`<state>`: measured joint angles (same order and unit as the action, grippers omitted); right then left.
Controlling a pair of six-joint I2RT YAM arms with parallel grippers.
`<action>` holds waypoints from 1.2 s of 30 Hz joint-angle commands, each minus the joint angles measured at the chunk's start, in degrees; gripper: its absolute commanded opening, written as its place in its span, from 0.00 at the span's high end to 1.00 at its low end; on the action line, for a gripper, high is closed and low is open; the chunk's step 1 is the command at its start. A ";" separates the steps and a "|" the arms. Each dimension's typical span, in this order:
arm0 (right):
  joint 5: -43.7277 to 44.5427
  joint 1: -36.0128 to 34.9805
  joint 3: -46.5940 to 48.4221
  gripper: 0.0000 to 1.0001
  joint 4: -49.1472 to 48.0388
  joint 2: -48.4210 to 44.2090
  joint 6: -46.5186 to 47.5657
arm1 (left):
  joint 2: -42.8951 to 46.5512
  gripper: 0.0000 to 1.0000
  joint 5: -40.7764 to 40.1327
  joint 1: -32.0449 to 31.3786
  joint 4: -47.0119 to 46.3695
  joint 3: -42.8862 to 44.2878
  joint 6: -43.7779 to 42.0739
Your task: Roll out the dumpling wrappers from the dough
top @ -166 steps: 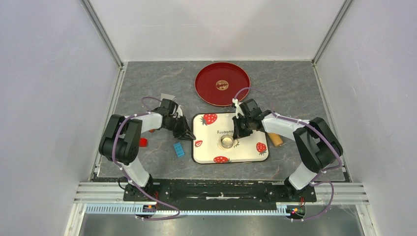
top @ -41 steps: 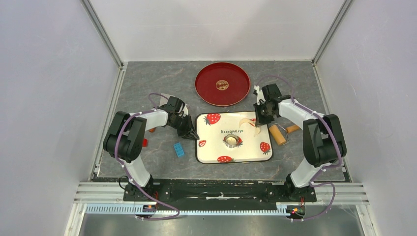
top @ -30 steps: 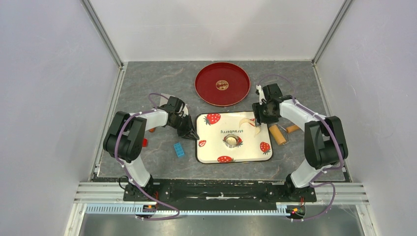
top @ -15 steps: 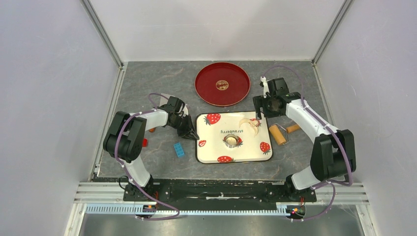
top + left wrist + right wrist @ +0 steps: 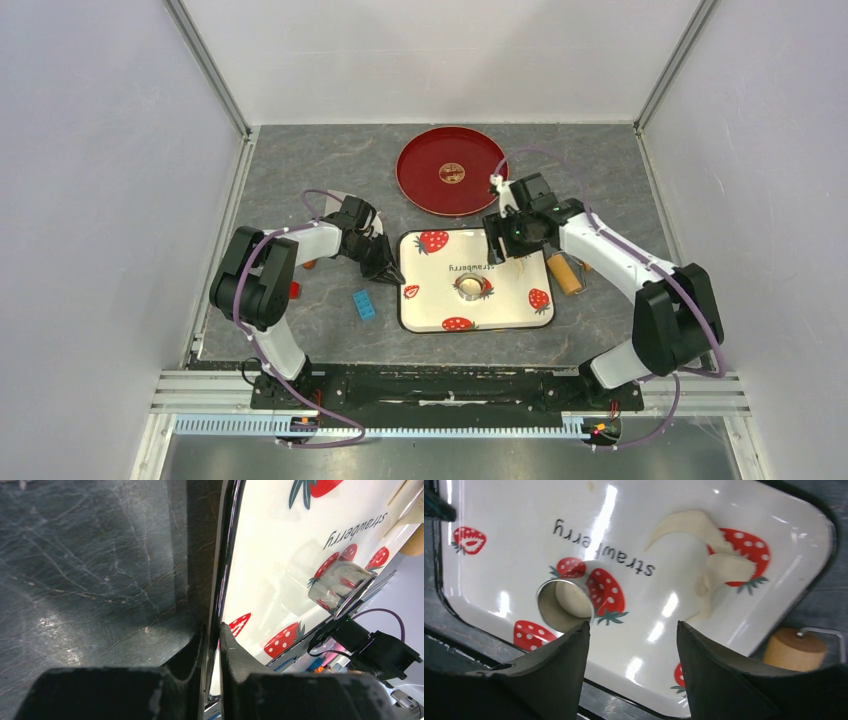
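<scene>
The white strawberry tray (image 5: 440, 305) lies mid-table. On it stands a metal ring (image 5: 470, 288) (image 5: 555, 614), and a round pale wrapper (image 5: 573, 598) lies inside it. A torn crescent of leftover dough (image 5: 716, 562) rests on the tray's far right part. My right gripper (image 5: 500, 245) (image 5: 631, 626) hovers open above the tray between ring and dough, holding nothing. The left gripper (image 5: 386, 272) (image 5: 216, 630) is shut on the tray's left rim (image 5: 227, 555). From the left wrist the ring (image 5: 341, 586) shows near the tray's middle.
A red round plate (image 5: 452, 170) sits behind the tray. A wooden rolling pin (image 5: 565, 275) (image 5: 795, 650) lies just off the tray's right edge. A blue brick (image 5: 363, 303) and a small red piece (image 5: 291, 289) lie left of the tray. Enclosure walls stand on both sides.
The right arm swung left from beyond the tray's far right corner to above the tray. The dough scrap lies where it left it. The left arm has not moved.
</scene>
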<state>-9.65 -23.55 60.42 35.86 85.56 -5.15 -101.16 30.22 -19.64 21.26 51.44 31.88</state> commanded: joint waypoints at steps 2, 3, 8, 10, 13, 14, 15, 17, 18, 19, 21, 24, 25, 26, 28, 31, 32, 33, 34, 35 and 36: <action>-2.35 -4.81 -1.35 0.39 -4.64 2.17 -4.34 | -5.28 0.98 -14.48 -1.05 1.42 -3.28 -3.40; -2.29 -5.70 -1.52 0.40 -4.93 2.83 -4.67 | -5.34 0.98 -14.48 -1.10 1.42 -3.28 -3.42; -1.89 -8.01 -2.54 0.45 -6.38 5.45 -5.83 | -5.40 0.98 -14.48 -1.04 1.44 -3.18 -3.41; -1.79 -8.56 -2.68 0.50 -6.74 6.24 -6.06 | -5.36 0.98 -14.48 -1.10 1.42 -3.24 -3.44; -1.87 -9.20 -2.93 0.58 -7.08 7.58 -6.17 | -5.35 0.98 -14.46 -1.07 1.42 -3.28 -3.42; -2.07 -9.31 -2.94 0.60 -7.13 7.90 -6.14 | -5.40 0.98 -14.47 -1.06 1.42 -3.20 -3.42; -1.98 -9.48 -3.05 0.62 -7.31 8.20 -6.18 | -5.47 0.98 -14.48 -1.10 1.38 -3.18 -3.45; -2.36 -9.66 -3.21 0.67 -7.64 8.73 -6.27 | -5.43 0.98 -14.48 -1.10 1.43 -3.19 -3.51; -2.44 -9.71 -3.31 0.68 -7.76 9.02 -6.27 | -5.35 0.98 -14.48 -1.10 1.42 -3.19 -3.54; -2.56 -9.76 -3.32 0.71 -7.84 9.14 -6.23 | -5.34 0.98 -14.48 -1.10 1.42 -3.27 -3.53; -2.50 -9.80 -3.45 0.74 -8.01 9.50 -6.21 | -5.42 0.98 -14.48 -1.10 1.42 -3.19 -3.48; -2.47 -9.93 -3.65 0.80 -8.16 9.78 -6.23 | -5.31 0.98 -14.48 -1.05 1.42 -3.28 -3.54; -2.47 -9.89 -3.66 0.84 -8.13 9.73 -6.27 | -5.36 0.98 -14.41 -1.10 1.42 -3.23 -3.52; -2.50 -9.92 -3.78 0.87 -8.08 9.73 -6.20 | -5.36 0.98 -14.42 -1.10 1.42 -3.25 -3.49; -2.64 -9.94 -3.71 0.94 -8.17 9.47 -6.27 | -5.36 0.98 -14.48 -1.09 1.42 -3.27 -3.42; -2.78 -10.05 -2.91 0.98 -7.49 8.19 -6.47 | -5.30 0.98 -14.44 -1.10 1.42 -3.28 -3.45; -2.77 -9.97 -2.61 0.99 -7.01 7.70 -6.50 | -5.34 0.98 -14.43 -1.10 1.42 -3.28 -3.45; -2.74 -10.02 -2.14 1.00 -6.64 7.00 -6.47 | -5.35 0.98 -14.48 -1.06 1.42 -3.28 -3.46; -2.59 -10.02 -1.70 1.00 -6.22 6.51 -6.61 | -5.35 0.98 -14.48 -1.07 1.43 -3.25 -3.40; -2.44 -10.02 -1.23 1.00 -5.60 5.77 -6.58 | -5.35 0.98 -14.48 -1.10 1.42 -3.28 -3.42; -2.15 -10.02 -0.69 1.00 -5.13 5.39 -6.57 | -5.31 0.98 -14.48 -1.09 1.41 -3.28 -3.40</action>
<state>-11.73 -33.23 57.08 29.43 94.72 -11.16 -101.16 30.22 -19.64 21.26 51.44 31.88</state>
